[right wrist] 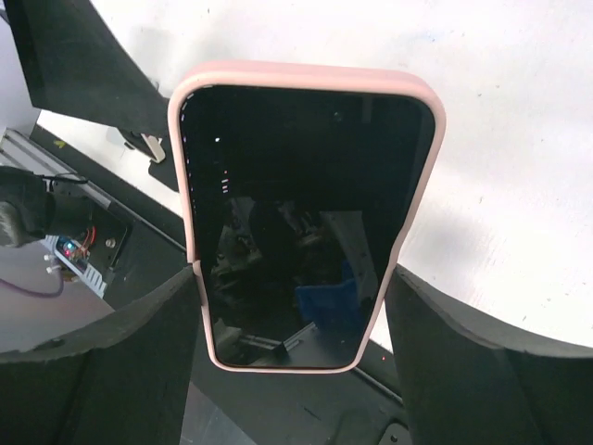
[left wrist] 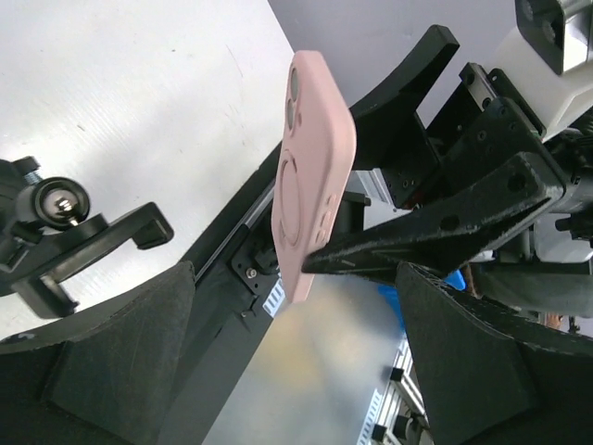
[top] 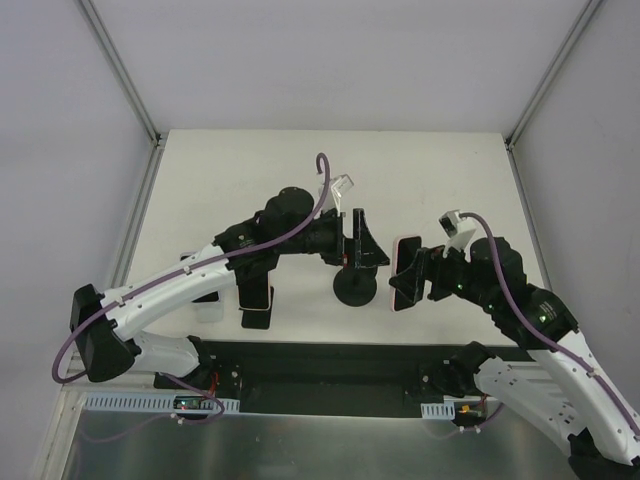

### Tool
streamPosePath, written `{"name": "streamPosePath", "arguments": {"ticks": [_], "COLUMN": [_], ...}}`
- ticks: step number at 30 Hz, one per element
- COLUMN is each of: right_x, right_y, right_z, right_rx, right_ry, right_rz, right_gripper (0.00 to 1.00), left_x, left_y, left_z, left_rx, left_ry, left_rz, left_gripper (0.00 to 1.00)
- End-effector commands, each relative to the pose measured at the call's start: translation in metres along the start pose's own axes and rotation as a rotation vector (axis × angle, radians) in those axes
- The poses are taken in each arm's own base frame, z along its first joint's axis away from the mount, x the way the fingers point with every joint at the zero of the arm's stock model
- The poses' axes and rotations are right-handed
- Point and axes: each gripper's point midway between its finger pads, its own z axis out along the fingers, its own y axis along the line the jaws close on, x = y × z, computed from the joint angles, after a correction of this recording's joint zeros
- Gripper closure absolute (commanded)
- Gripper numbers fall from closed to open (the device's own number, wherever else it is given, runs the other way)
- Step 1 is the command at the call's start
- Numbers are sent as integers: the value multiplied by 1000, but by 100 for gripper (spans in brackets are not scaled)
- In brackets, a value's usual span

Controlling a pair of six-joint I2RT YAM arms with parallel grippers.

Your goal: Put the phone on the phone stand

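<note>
The phone (top: 404, 270) in a pink case is held upright above the table by my right gripper (top: 414, 274), which is shut on its lower sides. In the right wrist view its dark screen (right wrist: 306, 213) faces the camera between my fingers (right wrist: 139, 371). The black phone stand (top: 355, 288) with a round base stands just left of the phone. My left gripper (top: 367, 246) hovers over the stand, open and empty. In the left wrist view the case's pink back (left wrist: 310, 176) stands beyond my open gripper (left wrist: 296, 324), and the stand's ball joint and clamp (left wrist: 83, 241) are at the left.
The white table (top: 250, 180) is walled by white panels with metal posts at the back corners. A black mounting rail (top: 330, 365) runs along the near edge by the arm bases. The two grippers are close together at the table's middle.
</note>
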Motion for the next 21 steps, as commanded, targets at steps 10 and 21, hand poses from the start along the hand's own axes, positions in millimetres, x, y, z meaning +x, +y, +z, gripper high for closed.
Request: {"name": "streamPosePath", "arguments": {"ticks": [10,21], "right_x": [-13,-21], "right_y": [15,4], "right_z": [-8,-12], "right_rx": [-46,18], "right_ry": [-104,-155], "right_rz": [52,21], "right_gripper": [99,99], "left_x": [-13,9], "left_y": [-19,-28], "left_z": [46,81], "left_rx": [-46,-26], "left_ry": [-16,98], "left_rz": [98,106], "left_gripper": [32,62]}}
